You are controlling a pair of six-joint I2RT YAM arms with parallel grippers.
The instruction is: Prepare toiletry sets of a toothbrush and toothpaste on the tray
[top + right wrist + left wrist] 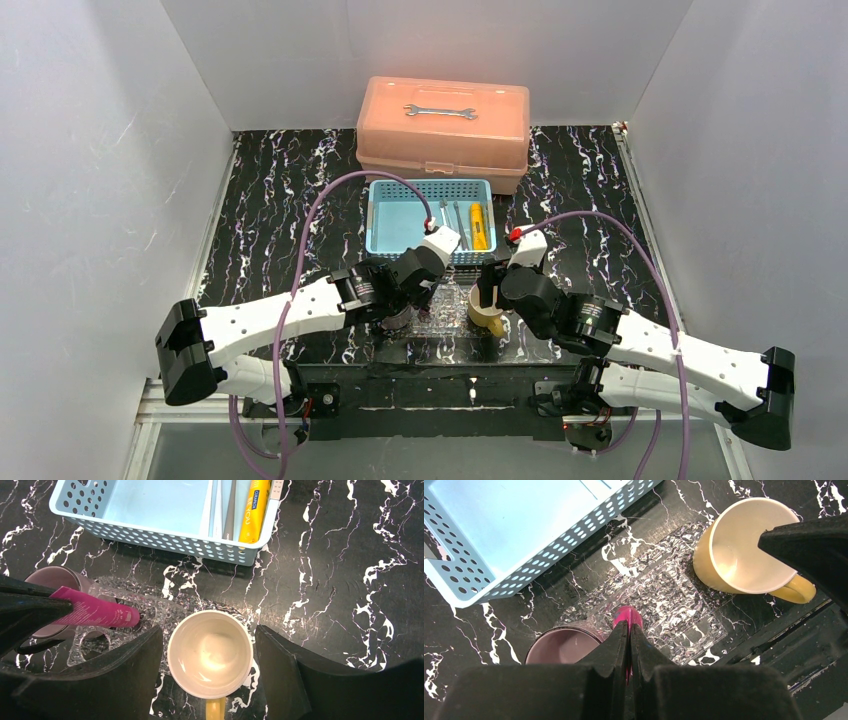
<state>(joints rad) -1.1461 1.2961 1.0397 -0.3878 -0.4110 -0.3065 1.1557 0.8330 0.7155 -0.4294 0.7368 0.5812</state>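
Left pincer (pixel 629 627) was clamped shut on the magenta-pink toothpaste tube (pixel 95 612), over the clear glittery plastic tray (pixel 664 595), right next to the purple mug (pixel 561 645). Right pincer (pixel 209 630) was wide open w/ fingers either side of the yellow mug (pixel 210 652). Yellow-orange tube (pixel 254 510) + thin grey toothbrushes (pixel 229 510) lay in the light-blue mesh basket (pixel 150 535) on the black marbled worktop (pixel 325 580).

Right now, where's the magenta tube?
Magenta tube sits left in the right wrist view, clamped in the left pincer, tip over the clear tray between purple mug and yellow mug.
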